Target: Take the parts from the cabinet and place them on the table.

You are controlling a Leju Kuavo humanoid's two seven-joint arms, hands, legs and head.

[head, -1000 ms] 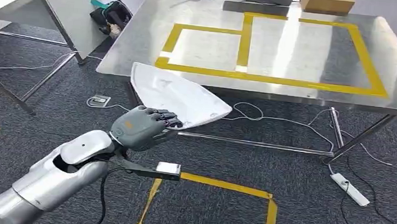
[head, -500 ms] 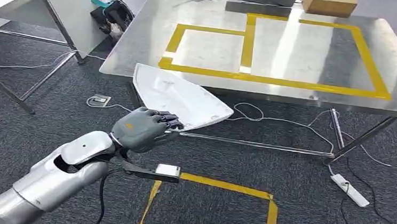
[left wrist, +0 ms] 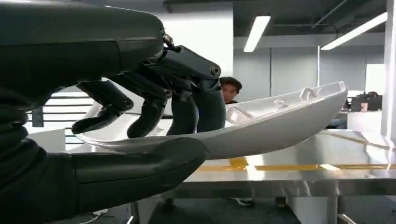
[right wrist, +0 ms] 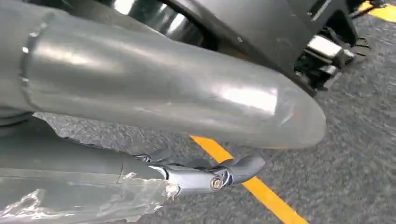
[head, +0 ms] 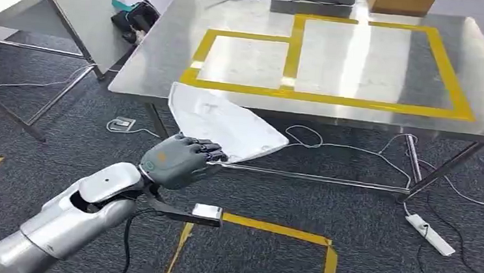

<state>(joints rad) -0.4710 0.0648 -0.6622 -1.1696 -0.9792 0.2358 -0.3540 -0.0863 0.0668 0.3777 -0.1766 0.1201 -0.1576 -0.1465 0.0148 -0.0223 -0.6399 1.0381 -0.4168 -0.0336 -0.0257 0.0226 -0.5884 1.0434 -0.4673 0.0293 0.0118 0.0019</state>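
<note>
Left hand [head: 175, 160], fingers closed over the near edge with the thumb underneath, is seen gripping a white curved part [head: 227, 125], which is held tilted in the air just short of the steel table [head: 154, 58]. In the head view the part is carried at about 1 o'clock from the hand, its far corner overlapping the table's near edge, while the yellow-taped rectangles [head: 247, 36] lie further off at 12 o'clock. In the left wrist view the part [left wrist: 261, 126] is shown clamped between the dark fingers [left wrist: 191, 102] and the thumb. Right hand [right wrist: 224, 175] is seen hanging over the carpet with nothing in it, its fingers apparently loose. The carrying step is judged to be under way; the part must next be lifted over the table edge, lowered onto the top, and released.
</note>
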